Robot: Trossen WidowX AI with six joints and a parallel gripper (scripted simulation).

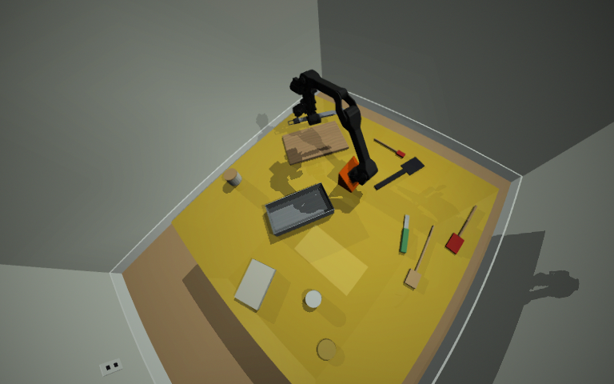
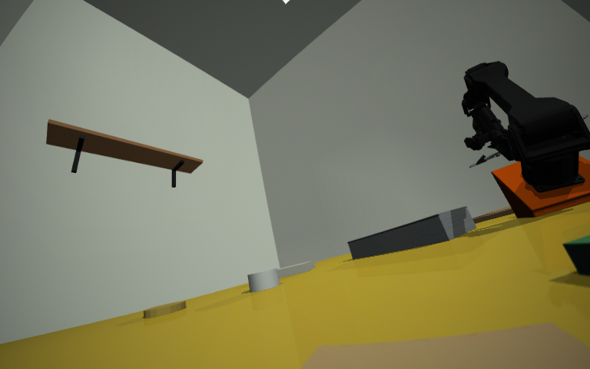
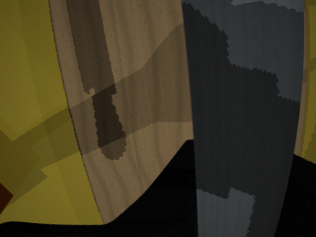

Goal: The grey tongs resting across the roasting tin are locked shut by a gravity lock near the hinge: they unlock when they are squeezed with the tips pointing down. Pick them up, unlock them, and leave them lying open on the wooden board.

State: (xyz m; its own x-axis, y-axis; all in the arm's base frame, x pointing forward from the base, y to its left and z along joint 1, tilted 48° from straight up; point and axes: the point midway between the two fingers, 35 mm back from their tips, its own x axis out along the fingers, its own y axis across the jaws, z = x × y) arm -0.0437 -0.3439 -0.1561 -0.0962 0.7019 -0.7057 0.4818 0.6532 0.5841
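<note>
My gripper point(image 1: 313, 119) point(image 3: 217, 147) is shut on the grey tongs point(image 1: 326, 115) point(image 2: 481, 160) point(image 3: 247, 123) and holds them in the air. In the exterior view they look tilted, with the visible end sloping down to the left. Whether the tongs are locked or unlocked cannot be told. The wooden board point(image 1: 333, 133) point(image 2: 492, 214) point(image 3: 133, 30) lies below in the wrist view, with shadows across it. The roasting tin point(image 1: 285, 219) point(image 2: 400, 239) stands on the table with nothing across it.
An orange base block point(image 1: 346, 174) point(image 2: 513, 191) carries the arm. A dark spatula point(image 1: 412, 166) and a red-ended tool point(image 1: 400, 154) lie beside it. A wood-topped can point(image 1: 233, 177) stands left of the tin. A pale block point(image 1: 254, 284) and a white cylinder point(image 1: 312, 298) are farther off.
</note>
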